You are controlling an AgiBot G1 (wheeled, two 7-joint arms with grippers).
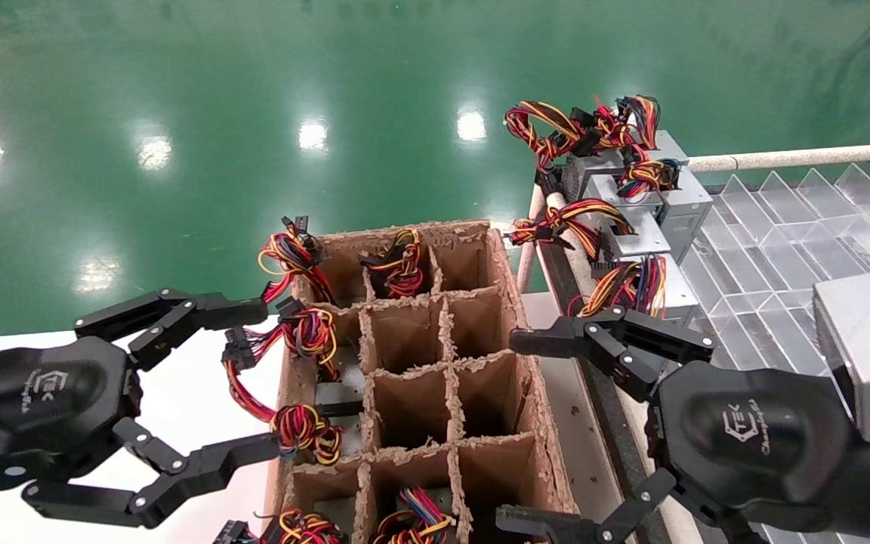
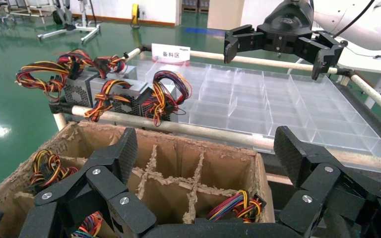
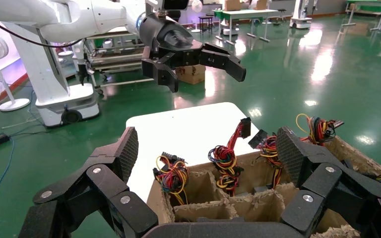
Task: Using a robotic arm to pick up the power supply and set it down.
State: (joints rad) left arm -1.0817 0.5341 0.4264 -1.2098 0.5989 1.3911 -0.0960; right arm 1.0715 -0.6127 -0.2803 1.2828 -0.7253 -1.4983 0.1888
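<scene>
The power supply [image 1: 677, 293] is a grey box with an orange, yellow, red and purple wire bundle. It stands nearest me in a row on the rack's edge, and its vent side [image 2: 138, 105] faces the carton. My right gripper [image 1: 510, 429], on the arm with the silver wrist, hangs open over the carton's right wall, its upper finger just in front of that bundle. Nothing sits between its fingers [image 3: 207, 144]. My left gripper [image 1: 261, 378] hangs open at the carton's left side, also empty [image 2: 206, 148].
A cardboard carton [image 1: 405, 332] with divider cells holds several wired supplies along its left and near cells. Other grey supplies [image 1: 631, 181] line the rack. A clear divided tray [image 1: 782, 227] lies to the right of them, bounded by a padded bar [image 1: 782, 159]. A white table [image 1: 178, 400] is at left.
</scene>
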